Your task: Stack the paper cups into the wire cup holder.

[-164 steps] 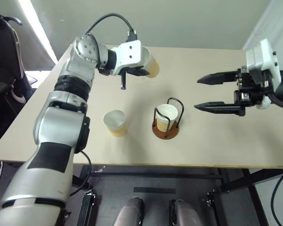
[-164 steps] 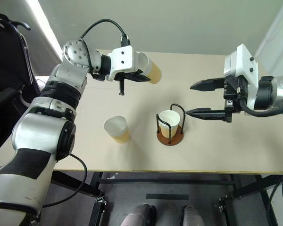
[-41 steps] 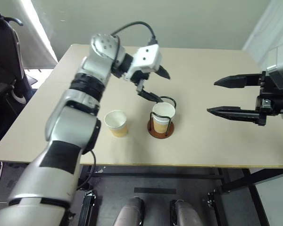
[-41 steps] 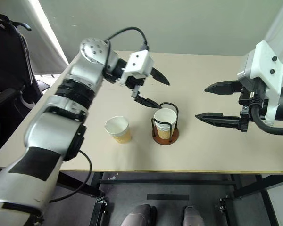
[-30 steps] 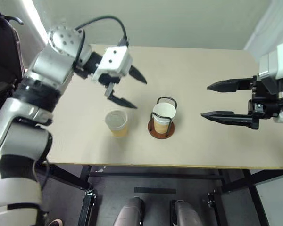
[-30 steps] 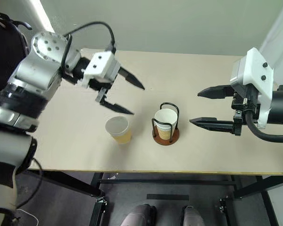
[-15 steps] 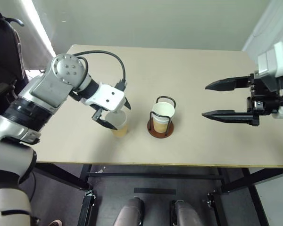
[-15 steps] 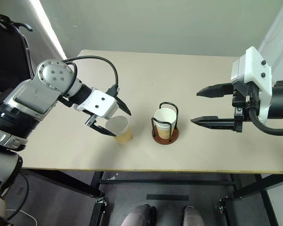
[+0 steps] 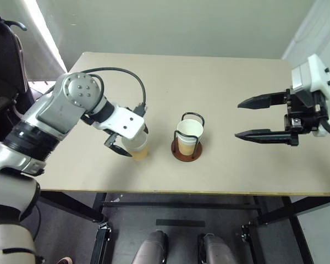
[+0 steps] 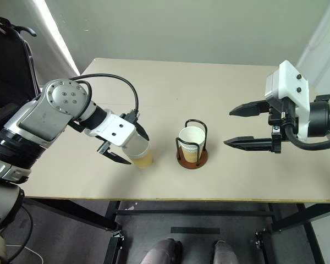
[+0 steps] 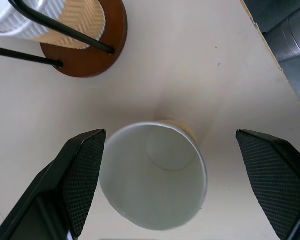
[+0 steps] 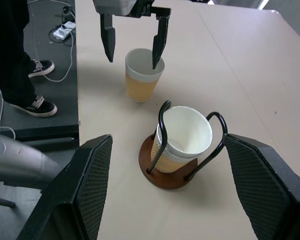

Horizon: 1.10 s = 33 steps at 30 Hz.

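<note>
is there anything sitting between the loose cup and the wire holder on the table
Nothing visible. Bare table lies between the loose cup and the wire cup holder; the open left gripper straddles the cup.

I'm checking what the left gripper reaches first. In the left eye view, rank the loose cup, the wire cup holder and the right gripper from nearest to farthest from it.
1. Loose cup, between the left gripper's fingers.
2. Wire cup holder, mid-table.
3. Right gripper, far right side.
</note>
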{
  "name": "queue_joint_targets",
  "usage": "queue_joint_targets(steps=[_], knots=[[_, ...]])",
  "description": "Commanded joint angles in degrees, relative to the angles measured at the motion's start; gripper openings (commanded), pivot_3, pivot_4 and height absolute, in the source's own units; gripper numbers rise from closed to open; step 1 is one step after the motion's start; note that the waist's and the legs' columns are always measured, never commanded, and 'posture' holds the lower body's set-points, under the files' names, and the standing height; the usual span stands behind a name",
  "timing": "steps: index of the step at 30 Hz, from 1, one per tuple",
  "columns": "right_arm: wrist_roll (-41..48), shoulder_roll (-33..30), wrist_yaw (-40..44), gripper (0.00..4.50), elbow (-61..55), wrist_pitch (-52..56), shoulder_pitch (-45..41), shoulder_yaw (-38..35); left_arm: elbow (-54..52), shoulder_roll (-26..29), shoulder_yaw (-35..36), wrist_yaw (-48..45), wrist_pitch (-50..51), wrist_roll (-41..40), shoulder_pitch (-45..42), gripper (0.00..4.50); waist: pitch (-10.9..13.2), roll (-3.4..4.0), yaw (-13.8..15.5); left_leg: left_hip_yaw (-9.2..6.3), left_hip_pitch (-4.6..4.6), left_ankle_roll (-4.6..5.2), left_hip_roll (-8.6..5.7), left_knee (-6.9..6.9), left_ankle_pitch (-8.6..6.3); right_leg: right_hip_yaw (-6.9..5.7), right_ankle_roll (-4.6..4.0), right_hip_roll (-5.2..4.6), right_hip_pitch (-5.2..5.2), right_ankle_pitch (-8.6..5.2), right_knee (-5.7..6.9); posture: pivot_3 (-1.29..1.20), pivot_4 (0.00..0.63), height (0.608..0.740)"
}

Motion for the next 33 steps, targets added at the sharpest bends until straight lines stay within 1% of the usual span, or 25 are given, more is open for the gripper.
queue_joint_targets(steps=[1,4,8,12,14,16,22,25,26,27,33], knots=[[-1.0,0.0,0.6,3.58,0.2,-0.8,-1.6,-0.4,-1.2,1.1,2.2,-1.7,0.3,0.9,0.7,4.47,0.0,0.00,0.0,-0.01,0.00,-0.01,0.00,0.00,-0.01,0.00,-0.01,0.00,0.00,0.00,0.00,0.00,0.150,0.740],[-1.3,0.3,0.8,3.58,0.3,-0.7,-1.8,-0.4,-0.9,1.2,2.5,-1.7,0.1,2.0,1.2,4.47,0.0,0.00,0.0,-0.02,-0.02,-0.01,0.00,0.00,-0.01,-0.01,-0.02,0.00,0.00,0.00,0.00,0.00,0.150,0.740],[-1.6,0.5,1.0,3.58,0.2,-0.7,-1.5,-0.7,2.6,0.1,3.4,-1.7,-1.8,6.2,1.6,4.47,0.0,0.00,0.0,-0.03,0.00,-0.03,0.00,0.00,-0.02,-0.01,-0.06,0.00,0.00,-0.01,0.00,0.00,0.150,0.740],[-1.8,0.4,1.4,3.58,0.0,-1.1,-0.4,-1.3,3.5,-0.2,3.5,-1.7,-2.4,7.2,2.8,4.47,0.0,0.00,0.0,-0.03,0.01,-0.05,0.00,0.00,-0.04,-0.01,-0.08,0.00,-0.01,-0.02,0.01,0.00,0.150,0.740],[-1.9,0.4,1.7,3.58,0.2,-1.6,0.4,-1.7,3.5,-0.2,3.0,-1.7,-2.3,7.0,3.6,4.12,0.0,0.00,0.0,-0.04,0.00,-0.07,0.00,0.00,-0.04,-0.01,-0.09,0.00,-0.01,-0.02,0.01,0.00,0.150,0.740],[-2.3,0.6,2.0,3.58,0.7,-2.3,1.0,-1.7,3.8,-0.3,2.6,-1.7,-2.1,6.5,4.1,3.57,0.0,0.00,0.0,-0.05,-0.02,-0.07,0.00,0.00,-0.04,-0.02,-0.09,0.00,-0.02,-0.02,0.00,0.00,0.150,0.740],[-3.5,1.7,4.0,3.58,3.4,-5.4,2.3,-1.4,5.4,-1.2,1.4,-1.7,-2.6,5.8,4.4,1.55,0.0,0.00,0.0,-0.05,0.00,-0.08,0.00,0.00,-0.05,-0.02,-0.11,0.00,-0.01,0.00,0.02,0.00,0.150,0.740],[-2.4,2.4,7.1,3.58,4.8,-6.8,2.7,-2.2,6.5,-1.7,1.0,-1.7,-2.5,4.7,3.8,0.51,0.0,0.00,0.0,-0.05,0.00,-0.08,0.00,0.00,-0.05,-0.02,-0.14,0.00,-0.02,0.02,0.02,0.00,0.150,0.740],[-2.2,2.5,8.1,3.58,5.3,-7.2,2.8,-2.2,7.0,-1.9,0.9,-1.7,-2.6,4.6,3.5,0.10,0.0,0.00,0.0,-0.06,-0.01,-0.08,0.00,0.00,-0.05,-0.02,-0.13,0.00,-0.02,0.02,0.02,0.00,0.150,0.740],[-2.2,2.6,8.6,3.58,5.5,-7.4,2.9,-2.3,7.3,-2.0,0.8,-1.7,-2.8,4.5,3.4,0.04,0.0,0.00,0.0,-0.06,-0.01,-0.09,0.00,0.00,-0.05,-0.02,-0.13,0.00,-0.01,0.02,0.02,0.00,0.150,0.740],[-1.6,2.8,10.1,3.58,5.2,-7.0,3.3,-2.2,9.9,-2.5,0.4,-1.7,-4.1,4.0,2.0,0.04,0.0,0.00,0.0,-0.05,0.01,-0.10,0.00,0.00,-0.05,-0.02,-0.14,0.00,0.00,0.03,0.02,0.00,0.150,0.740]])
